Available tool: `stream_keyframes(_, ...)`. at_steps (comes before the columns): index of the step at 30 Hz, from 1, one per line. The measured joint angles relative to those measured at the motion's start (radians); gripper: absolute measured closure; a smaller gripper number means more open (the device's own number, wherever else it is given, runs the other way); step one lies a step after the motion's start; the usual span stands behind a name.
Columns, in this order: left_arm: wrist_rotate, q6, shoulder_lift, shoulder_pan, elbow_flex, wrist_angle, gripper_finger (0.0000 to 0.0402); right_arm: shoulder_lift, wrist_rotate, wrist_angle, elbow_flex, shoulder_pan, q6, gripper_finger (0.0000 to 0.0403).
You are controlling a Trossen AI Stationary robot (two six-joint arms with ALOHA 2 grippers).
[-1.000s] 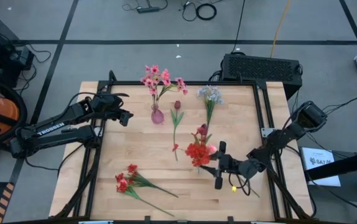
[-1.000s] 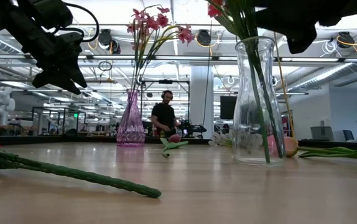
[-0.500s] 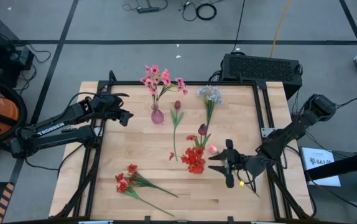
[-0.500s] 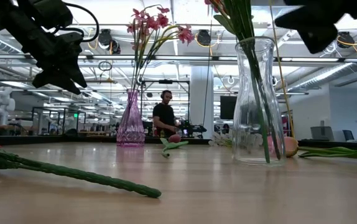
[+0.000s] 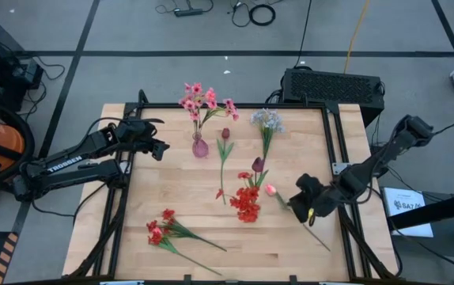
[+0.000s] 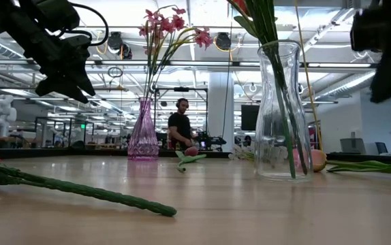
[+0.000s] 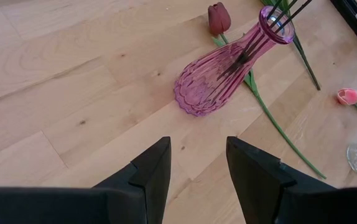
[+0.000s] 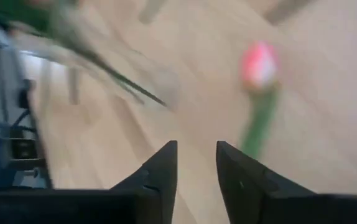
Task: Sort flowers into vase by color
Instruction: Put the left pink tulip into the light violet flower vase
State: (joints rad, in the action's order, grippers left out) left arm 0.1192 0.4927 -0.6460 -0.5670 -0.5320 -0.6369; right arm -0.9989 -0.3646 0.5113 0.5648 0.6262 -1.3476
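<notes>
The right pincer (image 5: pixel 300 192) hangs over the right part of the table (image 5: pixel 172 190), beside the pink bud (image 5: pixel 270 189). In the right wrist view its fingers (image 8: pixel 160 171) stand apart with a narrow gap and hold nothing; the pink bud (image 8: pixel 259 66) lies on the wood ahead of them, with its green stalk toward the pincer. The stalk runs from the bud under the pincer toward the table's near right corner.

Just left of the bud stands the clear vase (image 6: pixel 282 112). It holds the red flowers (image 5: pixel 247 203) and a maroon tulip (image 5: pixel 257 165); their green stalks go down inside the glass.

A second maroon tulip (image 5: pixel 225 134) lies flat on the table, between the clear vase and the pink vase (image 5: pixel 200 146). The pink vase stands near the far edge and holds the pink sprays (image 5: pixel 203 100). The pale sprig (image 5: pixel 267 121) lies flat near the far edge, to the right of the tulip. Another red bunch (image 5: pixel 158 229) lies flat near the front left corner.

The left pincer (image 5: pixel 160 148) waits above the table's left part, near the pink vase (image 7: pixel 216 78). Its fingers (image 7: pixel 152 168) are apart and empty.
</notes>
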Motion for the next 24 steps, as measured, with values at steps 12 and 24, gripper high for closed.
stream_keyframes(12, -0.051, -0.001, 0.0, 0.0, 0.0, 0.0, 0.024, -0.004, 0.156, 0.124, 0.022, -0.29, -0.008, 0.0397)
stream_keyframes(24, -0.172, -0.027, 0.0, -0.001, 0.0, 0.084, 0.024, -0.025, 0.272, 0.165, 0.134, -0.802, 0.293, 0.0402)
